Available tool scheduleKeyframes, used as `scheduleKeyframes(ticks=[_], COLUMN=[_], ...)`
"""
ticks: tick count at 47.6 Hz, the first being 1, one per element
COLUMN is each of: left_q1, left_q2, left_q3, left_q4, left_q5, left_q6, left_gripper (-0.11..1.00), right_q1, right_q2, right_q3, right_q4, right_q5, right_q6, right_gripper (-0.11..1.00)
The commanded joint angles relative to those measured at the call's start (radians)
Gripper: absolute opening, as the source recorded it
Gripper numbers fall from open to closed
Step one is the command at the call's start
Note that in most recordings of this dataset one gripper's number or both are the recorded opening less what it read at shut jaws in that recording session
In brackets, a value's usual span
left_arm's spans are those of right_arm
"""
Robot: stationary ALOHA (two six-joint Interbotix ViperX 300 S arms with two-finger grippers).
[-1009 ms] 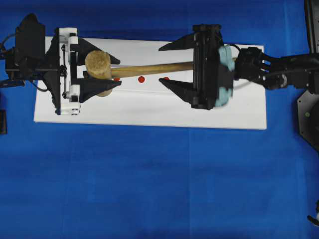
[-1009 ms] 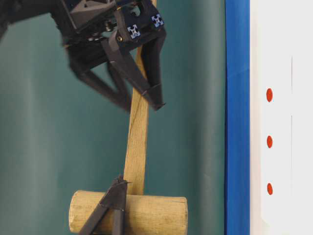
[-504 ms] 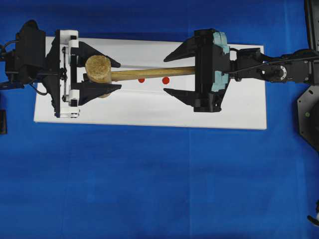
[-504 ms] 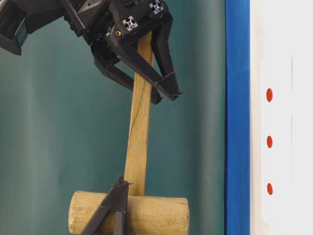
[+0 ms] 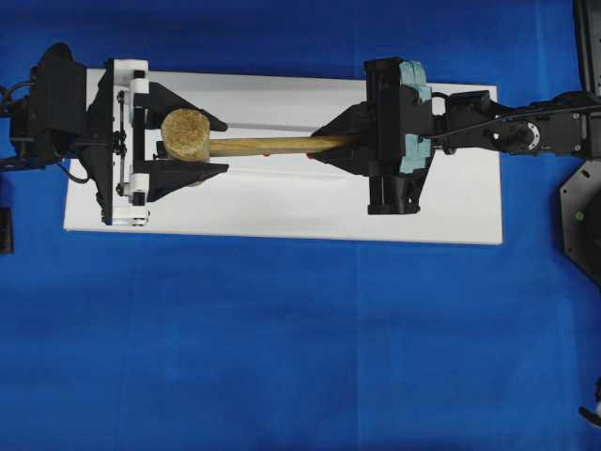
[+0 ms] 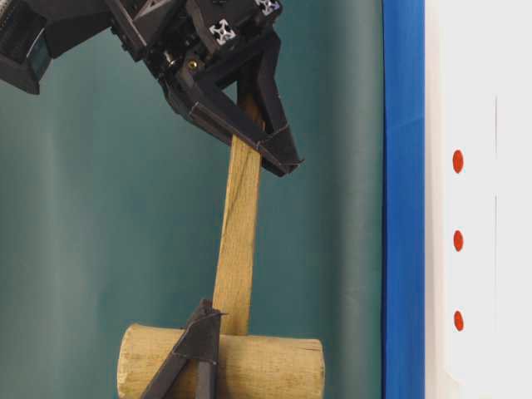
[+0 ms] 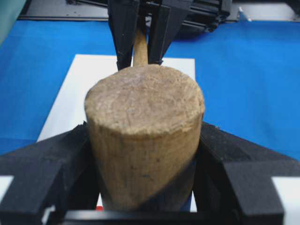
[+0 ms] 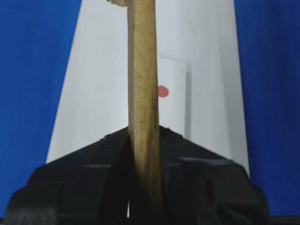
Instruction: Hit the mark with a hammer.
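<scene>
The hammer, a light wooden mallet, hangs above the white board, its handle pointing right. My left gripper is shut on the thick head, one finger on each side. My right gripper is shut on the flat handle about two thirds of the way along it, with the right gripper squeezing both flat faces. In the table-level view the hammer is held clear of the board, and three red marks show in a row. One mark lies just beside the handle.
The board lies on a blue cloth that covers the whole table. A black arm base stands at the right edge. The overhead view hides most of the marks under the handle.
My right gripper, open around the handle a second ago, has closed onto it. The left gripper and the hammer head have hardly moved.
</scene>
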Motion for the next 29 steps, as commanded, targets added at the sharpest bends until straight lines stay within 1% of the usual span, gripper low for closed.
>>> scheduleKeyframes(ticks=[1, 6, 18, 29], left_q1=[-0.003, -0.003, -0.003, -0.003], left_q2=[-0.011, -0.009, -0.011, -0.012], left_q3=[-0.017, -0.015, -0.014, -0.014], left_q4=[-0.003, -0.003, -0.003, -0.003], left_q5=[-0.005, -0.003, -0.002, 0.011], left_q6=[-0.003, -0.003, -0.005, -0.012], left_gripper=[0.45, 0.45, 0.45, 0.45], right_q1=[-0.005, -0.005, -0.005, -0.005], right_q2=[-0.021, -0.021, -0.021, -0.021], right_q3=[-0.028, -0.028, -0.028, -0.025], right_q4=[0.003, 0.011, 0.046, 0.061], right_q5=[-0.003, -0.008, -0.003, -0.003], right_q6=[0.002, 0.002, 0.002, 0.002], right_gripper=[0.03, 0.03, 0.03, 0.03])
